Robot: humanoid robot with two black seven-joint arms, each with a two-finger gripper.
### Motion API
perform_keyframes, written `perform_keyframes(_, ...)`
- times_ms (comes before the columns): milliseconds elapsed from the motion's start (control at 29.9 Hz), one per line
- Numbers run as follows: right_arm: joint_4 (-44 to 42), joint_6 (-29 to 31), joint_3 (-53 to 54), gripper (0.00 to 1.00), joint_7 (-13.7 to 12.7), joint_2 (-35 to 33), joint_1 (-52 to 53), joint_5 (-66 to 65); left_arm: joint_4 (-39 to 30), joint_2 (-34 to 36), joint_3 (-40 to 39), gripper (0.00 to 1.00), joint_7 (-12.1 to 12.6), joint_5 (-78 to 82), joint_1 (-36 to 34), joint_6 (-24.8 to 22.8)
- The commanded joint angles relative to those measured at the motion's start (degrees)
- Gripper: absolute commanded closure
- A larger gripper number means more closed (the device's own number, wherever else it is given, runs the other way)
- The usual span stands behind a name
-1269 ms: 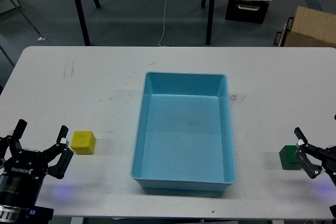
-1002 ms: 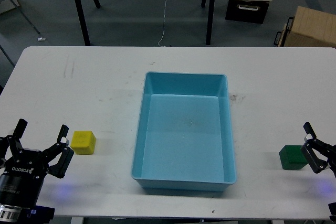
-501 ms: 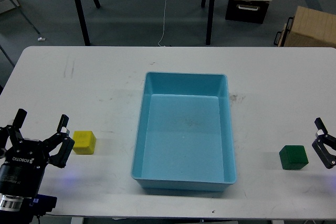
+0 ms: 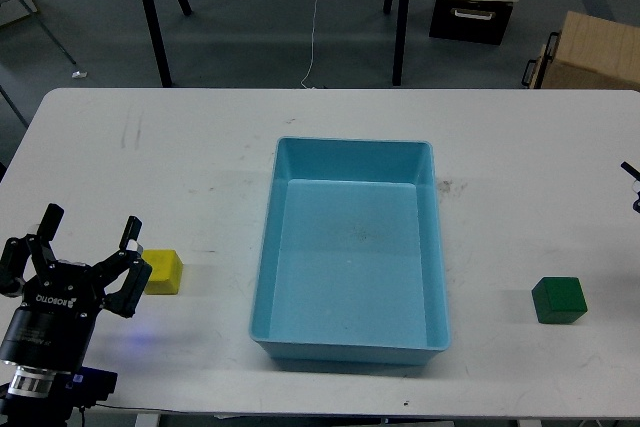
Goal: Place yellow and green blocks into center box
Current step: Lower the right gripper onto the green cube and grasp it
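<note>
Left gripper (image 4: pixel 88 247) jaws spread, yellow block (image 4: pixel 163 272) just beyond right fingertip; centre over it, then close. Right jaws: cannot tell.

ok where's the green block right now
In the head view, the green block sits on the white table, right of the blue bin, near the front edge, untouched.

I see 1 light blue box (image 4: pixel 350 347) on my white table (image 4: pixel 180 167), 1 bright yellow block (image 4: pixel 165 271), 1 dark green block (image 4: pixel 558 300), and my black left gripper (image 4: pixel 88 230) with white lettering.
</note>
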Motion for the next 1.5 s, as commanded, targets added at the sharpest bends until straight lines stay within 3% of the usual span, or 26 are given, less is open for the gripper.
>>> perform_keyframes(0,0.09,-1.89,-10.13,0.00,-1.02,-6.38,9.62,-5.68,0.39,0.01,0.23,0.00,-0.08,-0.01,0.01,0.00)
perform_keyframes(267,0.09,-3.13,-43.96,0.00,-11.13,-10.01,40.19,-24.85,0.39,-0.07,0.40,0.00,-0.08,-0.01,-0.16,0.00)
perform_keyframes(501,0.09,-1.99,-71.38,0.00,-18.77,-6.76,64.90,-33.11,0.92,-0.16,0.58,0.00,-0.17,-0.01,-0.69,0.00)
perform_keyframes(601,0.35,1.16,-81.58,0.00,-21.06,-5.35,73.60,-40.66,1.27,-0.16,0.58,0.00,-0.17,-0.01,-0.69,0.00)
perform_keyframes(768,0.61,6.62,-94.52,0.00,-22.47,-1.40,82.14,-50.33,1.53,-0.16,0.58,0.00,-0.17,-0.01,-0.69,0.00)
perform_keyframes(935,0.79,9.96,-99.45,0.00,-23.84,2.12,84.61,-55.09,2.15,-0.60,0.49,0.00,-0.25,-0.01,-0.69,0.00)
perform_keyframes(1470,-2.11,9.00,-102.97,0.00,-23.84,10.64,84.27,-57.38,3.82,-1.74,0.58,0.00,-0.17,0.08,-0.78,0.00)
